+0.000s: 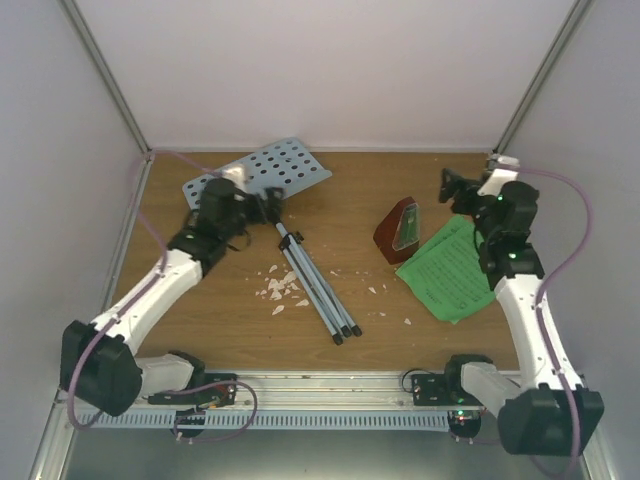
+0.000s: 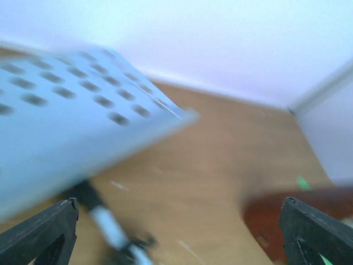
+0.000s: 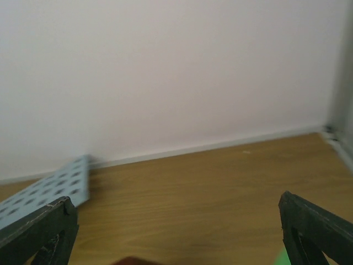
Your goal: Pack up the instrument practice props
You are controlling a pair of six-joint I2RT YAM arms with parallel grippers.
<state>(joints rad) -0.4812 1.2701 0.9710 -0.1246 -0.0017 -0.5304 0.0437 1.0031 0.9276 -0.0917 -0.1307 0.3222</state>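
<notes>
The pale blue perforated music stand [image 1: 262, 169] lies flat at the back left, its grey tripod legs [image 1: 318, 287] folded toward the table middle. My left gripper [image 1: 266, 204] is open and empty, hovering where the plate meets the pole; the plate [image 2: 60, 121] covers the left of the blurred left wrist view. The reddish-brown metronome [image 1: 397, 229] stands right of centre and also shows in the left wrist view [image 2: 276, 221]. The green sheet music [image 1: 450, 270] lies flat beside it. My right gripper [image 1: 450, 187] is open and empty, raised behind the metronome. The stand's corner shows in the right wrist view [image 3: 49, 193].
White crumbs [image 1: 282, 290] are scattered left of the tripod legs, with a few more [image 1: 372, 290] near the sheet. White walls enclose the wooden table [image 1: 210, 320] on three sides. A metal rail [image 1: 320, 390] runs along the near edge.
</notes>
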